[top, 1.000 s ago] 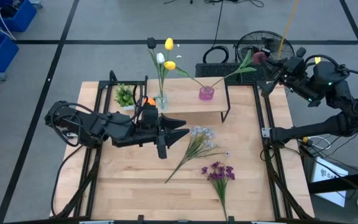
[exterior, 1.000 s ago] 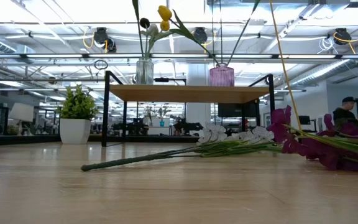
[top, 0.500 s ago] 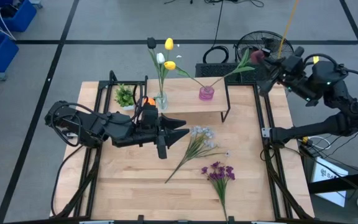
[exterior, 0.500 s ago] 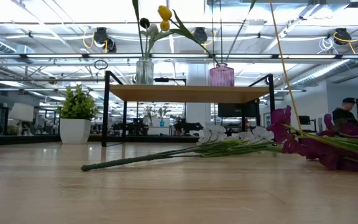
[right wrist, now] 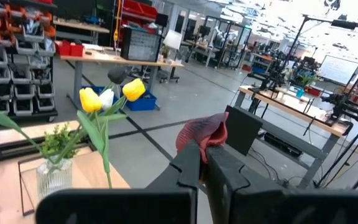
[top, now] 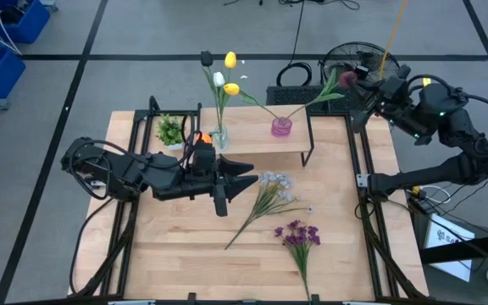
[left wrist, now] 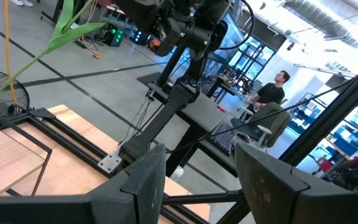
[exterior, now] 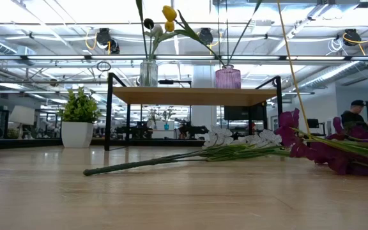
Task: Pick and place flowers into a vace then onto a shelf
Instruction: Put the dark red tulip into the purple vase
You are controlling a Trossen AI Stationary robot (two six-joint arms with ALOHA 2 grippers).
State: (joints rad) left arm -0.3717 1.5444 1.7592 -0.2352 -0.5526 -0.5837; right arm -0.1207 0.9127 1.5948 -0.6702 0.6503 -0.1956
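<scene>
A potted green plant stands on the wooden table

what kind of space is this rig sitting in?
Likely an open robotics lab or workshop: wall racks of red and blue parts bins, long workbenches with equipment, and a person seated at a desk behind the table.

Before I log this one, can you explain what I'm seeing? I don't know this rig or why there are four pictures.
Two dark robot arms work at a wooden table. One picture looks straight down, one looks level across the tabletop, and one comes from each wrist. The right end effector is shut on a dark red flower whose stem leads into the pink vase on the shelf. A clear vase of yellow and white tulips stands there too. The left end effector hovers open over the table. A white blossom spray and purple flowers lie on the tabletop; a potted plant stands beside the shelf.
</scene>
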